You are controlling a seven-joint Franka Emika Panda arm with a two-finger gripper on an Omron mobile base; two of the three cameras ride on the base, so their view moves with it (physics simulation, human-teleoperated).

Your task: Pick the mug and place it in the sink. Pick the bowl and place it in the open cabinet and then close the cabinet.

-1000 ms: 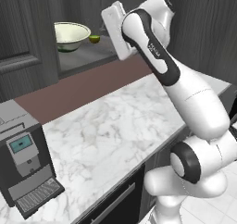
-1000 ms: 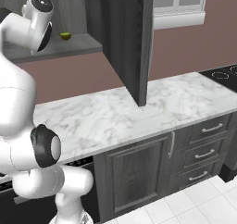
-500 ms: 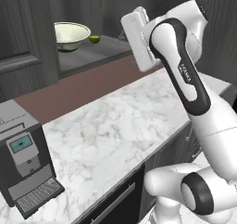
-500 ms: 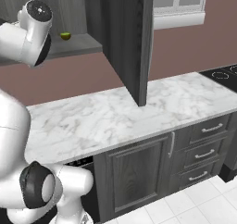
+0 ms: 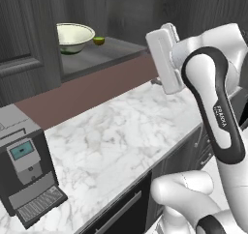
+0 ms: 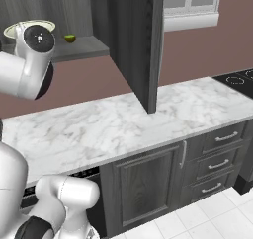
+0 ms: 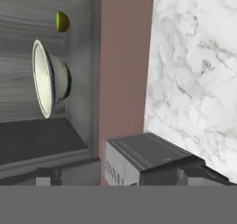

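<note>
Bowl [image 5: 72, 36] resting on cabinet [image 6: 133, 40] shelf, toward shelf's left end, small green fruit [image 5: 99, 40] just beside. Placement step judged complete. Cabinet door standing open, edge-on above counter [image 6: 123, 124]; closing outstanding. Gripper [image 7: 118, 174] raised off shelf's front edge, fingers spread wide, nothing held. Mug and sink not assessable from these views. Coffee machine [image 5: 26, 172] at counter's left end.

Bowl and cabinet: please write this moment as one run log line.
bowl: on cabinet shelf | cabinet: door open | gripper: open, empty, apart from bowl
</note>
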